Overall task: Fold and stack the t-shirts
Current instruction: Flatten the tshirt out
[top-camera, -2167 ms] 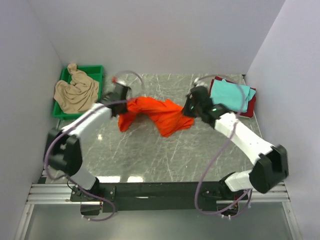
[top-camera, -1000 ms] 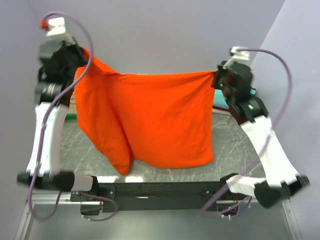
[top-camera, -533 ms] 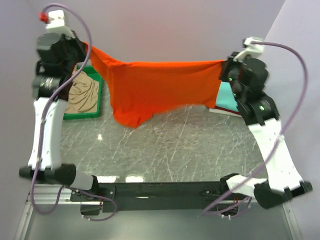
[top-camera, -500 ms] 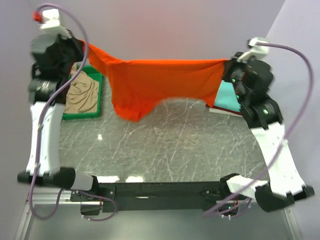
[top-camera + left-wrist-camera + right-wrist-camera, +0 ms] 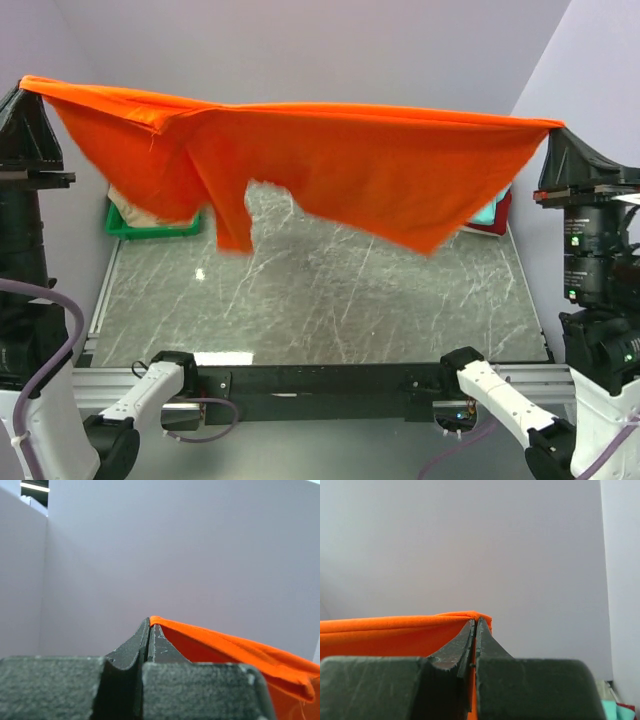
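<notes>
The bright orange t-shirt hangs stretched wide between both grippers, high above the table. My left gripper is shut on its left corner, and the cloth shows at the fingertips in the left wrist view. My right gripper is shut on its right corner, seen in the right wrist view. The shirt's lower edge and a sleeve dangle over the table's far half. A teal shirt on a dark red one peeks out at the far right. A beige shirt is mostly hidden.
The green tray stands at the far left, largely covered by the hanging shirt. The grey marbled table lies below. White walls close in the left, back and right. Both arm bases sit at the near rail.
Both grippers have risen much higher and spread farther apart. The orange shirt is pulled taut and wide and now hangs close to the camera.
</notes>
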Controlling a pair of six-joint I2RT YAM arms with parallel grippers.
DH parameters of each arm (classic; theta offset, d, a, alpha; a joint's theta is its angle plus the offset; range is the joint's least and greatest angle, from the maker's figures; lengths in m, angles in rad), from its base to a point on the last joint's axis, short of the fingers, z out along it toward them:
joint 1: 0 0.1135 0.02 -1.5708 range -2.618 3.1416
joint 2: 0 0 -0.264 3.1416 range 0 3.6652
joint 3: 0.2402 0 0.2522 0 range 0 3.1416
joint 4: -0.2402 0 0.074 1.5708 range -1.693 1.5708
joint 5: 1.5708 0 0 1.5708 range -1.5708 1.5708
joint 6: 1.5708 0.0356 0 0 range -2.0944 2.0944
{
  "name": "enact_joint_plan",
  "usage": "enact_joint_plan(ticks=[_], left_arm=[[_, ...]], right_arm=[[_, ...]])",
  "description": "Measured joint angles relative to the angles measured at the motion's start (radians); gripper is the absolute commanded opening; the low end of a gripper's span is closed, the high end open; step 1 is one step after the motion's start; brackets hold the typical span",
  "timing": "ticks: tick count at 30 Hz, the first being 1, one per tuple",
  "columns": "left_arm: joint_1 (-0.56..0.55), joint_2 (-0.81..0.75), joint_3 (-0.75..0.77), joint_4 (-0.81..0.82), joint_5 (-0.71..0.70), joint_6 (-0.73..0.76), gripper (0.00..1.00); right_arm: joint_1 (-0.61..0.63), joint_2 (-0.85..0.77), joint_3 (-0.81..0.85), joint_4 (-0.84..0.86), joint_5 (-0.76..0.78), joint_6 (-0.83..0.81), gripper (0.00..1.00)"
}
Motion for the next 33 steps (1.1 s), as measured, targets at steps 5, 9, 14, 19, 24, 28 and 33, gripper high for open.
enact_joint_plan(ticks=[5,9,14,19,24,28,33], left_arm=[[0.0,0.02,0.008,0.019,0.044,-0.004,0.01],[0.0,0.089,-0.018,0.039,0.082,-0.019,0.01],[0.0,0.293,-0.124,0.089,0.193,-0.055,0.01],[0.0,0.63,-0.305,0.109,0.272,-0.049,0.56],[-0.005,0.915,-0.447,0.038,0.322,-0.058,0.83],[-0.04,0.913,-0.504,-0.024,0.336,-0.063,0.84],[-0.106,0.766,-0.532,-0.008,0.35,-0.088,0.85]], right_arm=[[0.0,0.011,0.017,0.0,-0.011,-0.003,0.0],[-0.002,0.035,-0.06,0.03,0.022,-0.007,0.0],[-0.049,0.111,-0.259,0.078,0.045,-0.01,0.0],[-0.182,0.274,-0.515,0.15,0.01,0.005,0.05],[-0.277,0.573,-0.59,0.139,-0.035,0.028,0.42],[-0.297,0.725,-0.56,0.105,-0.064,0.056,0.58],[-0.288,0.701,-0.547,0.073,-0.093,0.086,0.62]])
